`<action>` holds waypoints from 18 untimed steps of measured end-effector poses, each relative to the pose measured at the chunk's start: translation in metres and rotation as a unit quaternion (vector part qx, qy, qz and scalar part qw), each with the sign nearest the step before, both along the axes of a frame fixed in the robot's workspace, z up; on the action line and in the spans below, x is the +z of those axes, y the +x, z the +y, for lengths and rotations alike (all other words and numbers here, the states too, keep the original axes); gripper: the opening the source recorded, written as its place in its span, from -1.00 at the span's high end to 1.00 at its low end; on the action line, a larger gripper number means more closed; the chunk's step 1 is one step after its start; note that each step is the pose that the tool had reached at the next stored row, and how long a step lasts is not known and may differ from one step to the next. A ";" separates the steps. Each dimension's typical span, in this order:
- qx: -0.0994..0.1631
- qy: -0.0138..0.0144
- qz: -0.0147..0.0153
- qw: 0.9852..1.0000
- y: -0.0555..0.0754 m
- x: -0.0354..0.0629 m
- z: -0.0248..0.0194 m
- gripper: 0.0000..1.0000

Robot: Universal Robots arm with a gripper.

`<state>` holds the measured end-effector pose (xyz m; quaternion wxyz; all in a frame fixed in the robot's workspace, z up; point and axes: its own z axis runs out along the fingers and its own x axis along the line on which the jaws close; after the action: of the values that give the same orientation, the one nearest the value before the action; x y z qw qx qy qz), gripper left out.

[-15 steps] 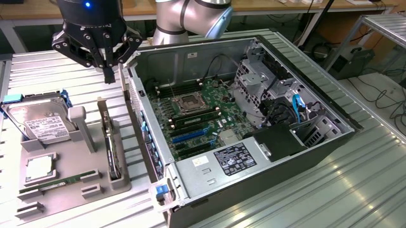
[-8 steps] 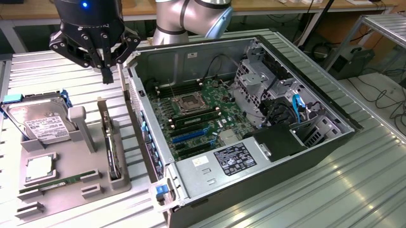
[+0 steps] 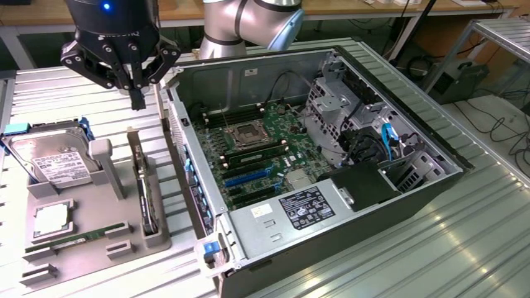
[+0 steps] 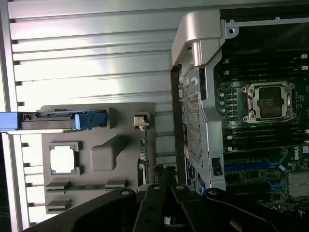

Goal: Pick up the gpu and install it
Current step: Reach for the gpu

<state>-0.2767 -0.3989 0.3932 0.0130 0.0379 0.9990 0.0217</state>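
The gpu [image 3: 145, 192] stands on edge in a slot of the grey holder tray [image 3: 157, 239], at the exterior view's left, beside the open computer case [image 3: 207, 68]. It shows as a thin dark card seen edge-on. My gripper [image 3: 138, 99] hangs above the table behind the tray, well above and beyond the gpu, fingers shut with nothing between them. In the wrist view the gripper [image 4: 161, 203] sits over the tray's edge, with the gpu's edge [image 4: 143, 162] just ahead of it. Blue expansion slots [image 3: 248, 177] lie on the motherboard inside the case.
The tray also holds a silver hard drive [image 3: 54, 158] with blue rails, a processor [image 3: 49, 218] and a green memory stick [image 3: 74, 239]. The case's side wall [image 4: 195, 111] rises close beside the tray. Cables and drive cages [image 3: 348, 118] crowd the case's far side.
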 end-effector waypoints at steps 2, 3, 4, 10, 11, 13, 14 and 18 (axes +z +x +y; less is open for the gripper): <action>0.000 0.000 0.000 1.000 0.000 0.0000 0.0000 0.79; 0.000 0.000 0.000 1.000 0.000 0.0000 0.0000 0.79; 0.000 0.000 0.000 1.000 0.000 0.0000 0.0000 0.79; 0.000 0.000 0.000 1.000 -0.001 0.0000 -0.0009 0.79; 0.000 0.000 0.000 1.000 0.000 -0.0001 -0.0013 0.79; 0.000 0.000 0.000 1.000 0.000 -0.0001 -0.0022 0.79; 0.000 0.000 0.000 1.000 0.000 -0.0001 -0.0026 0.79; 0.000 0.000 0.000 1.000 0.000 -0.0002 -0.0047 0.79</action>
<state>-0.2772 -0.4036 0.3930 0.0131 0.0379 0.9990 0.0217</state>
